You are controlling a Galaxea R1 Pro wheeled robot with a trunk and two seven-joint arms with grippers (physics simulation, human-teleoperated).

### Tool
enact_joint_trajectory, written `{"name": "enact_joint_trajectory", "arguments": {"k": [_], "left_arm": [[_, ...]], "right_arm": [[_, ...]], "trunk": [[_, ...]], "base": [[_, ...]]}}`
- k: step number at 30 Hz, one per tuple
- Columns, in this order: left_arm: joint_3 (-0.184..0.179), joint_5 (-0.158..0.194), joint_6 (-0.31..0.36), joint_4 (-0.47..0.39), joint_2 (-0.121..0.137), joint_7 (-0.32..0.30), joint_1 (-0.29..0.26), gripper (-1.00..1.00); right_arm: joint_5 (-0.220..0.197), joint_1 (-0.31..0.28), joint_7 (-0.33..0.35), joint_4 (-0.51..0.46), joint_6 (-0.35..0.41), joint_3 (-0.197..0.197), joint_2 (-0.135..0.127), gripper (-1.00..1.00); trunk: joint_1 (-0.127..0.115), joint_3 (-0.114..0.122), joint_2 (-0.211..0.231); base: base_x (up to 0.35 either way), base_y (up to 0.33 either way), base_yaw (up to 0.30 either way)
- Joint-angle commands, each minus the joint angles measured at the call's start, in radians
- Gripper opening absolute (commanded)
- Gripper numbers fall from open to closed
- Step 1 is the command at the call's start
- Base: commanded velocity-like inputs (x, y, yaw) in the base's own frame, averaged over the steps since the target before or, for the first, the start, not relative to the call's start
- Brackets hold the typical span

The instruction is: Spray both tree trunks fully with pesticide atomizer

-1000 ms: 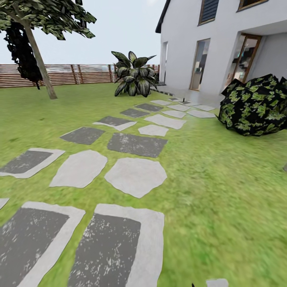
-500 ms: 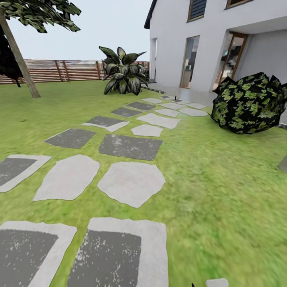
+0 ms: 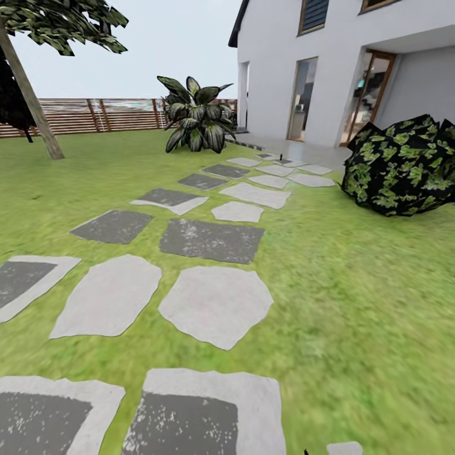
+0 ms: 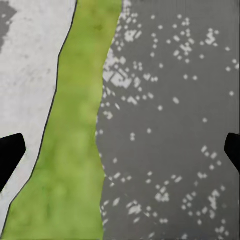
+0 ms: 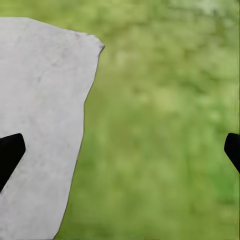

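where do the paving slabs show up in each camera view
Head view: the paving slabs run from the bottom edge up the middle toward the white house.
Left wrist view: a dark speckled slab and a pale slab lie under the open left gripper, with a lawn strip between them.
Right wrist view: a light grey slab lies beside grass under the open right gripper.
Shared landmark: the green lawn bordering the slabs.
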Motion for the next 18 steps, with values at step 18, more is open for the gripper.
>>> {"name": "enact_joint_trajectory", "arguments": {"k": [18], "left_arm": [[0.003,0.001,-0.003,0.0,-0.001,0.0,0.0,1.0]], "right_arm": [[0.004,-0.001,0.0,0.0,-0.003,0.0,0.0,1.0]], "trunk": [[0.0,0.006,0.0]], "base": [[0.304,0.171,-0.069]]}}
